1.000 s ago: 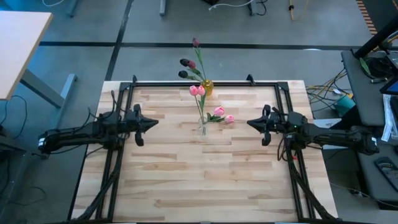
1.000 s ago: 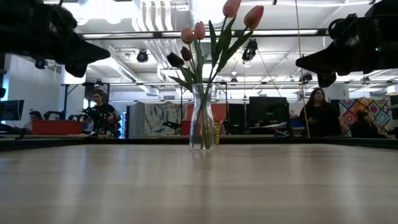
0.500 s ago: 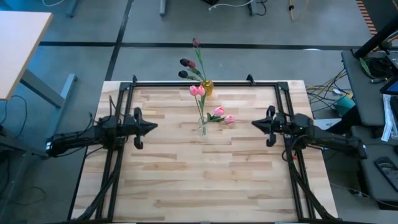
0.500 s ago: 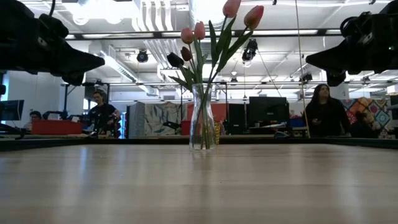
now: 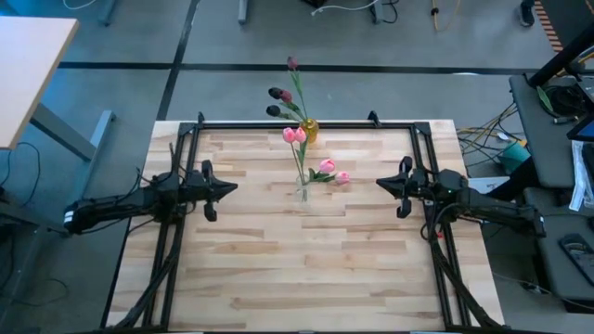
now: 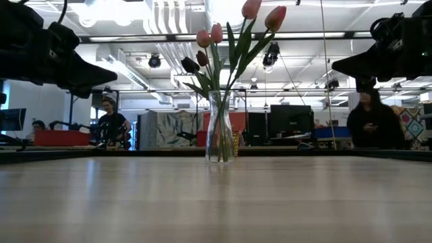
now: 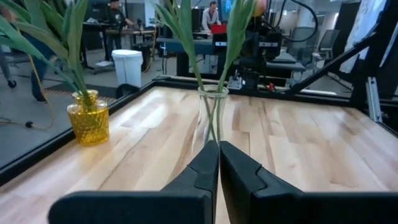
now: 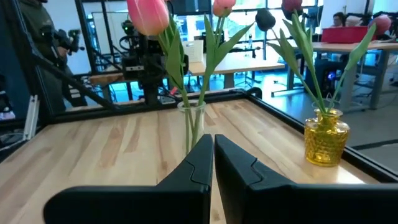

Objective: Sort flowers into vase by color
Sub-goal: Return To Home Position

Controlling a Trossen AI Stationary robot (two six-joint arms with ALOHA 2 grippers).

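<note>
Overhead, the clear vase (image 5: 302, 194) is seen standing near the middle of the wooden table (image 5: 306, 269), with the pink tulips (image 5: 327, 166) held in it. The yellow vase (image 5: 309, 131) is set at the far edge of the table, and the maroon tulips (image 5: 275, 94) are carried in it, leaning out past the black frame. The left gripper (image 5: 227, 188) is held above the table's left side and the right gripper (image 5: 380, 184) above its right side. Both are pointed inward at the clear vase and kept well apart from it.

From table height, both grippers are shown high above the boards, with the clear vase between them. Two people (image 6: 371, 125) are seen in the room behind.

Through the left wrist camera, that arm's fingers (image 7: 205, 168) are seen pressed together, with nothing between them.

Through the right wrist camera, the fingers (image 8: 231, 163) are likewise closed on nothing, and both vases are in sight beyond them.
</note>
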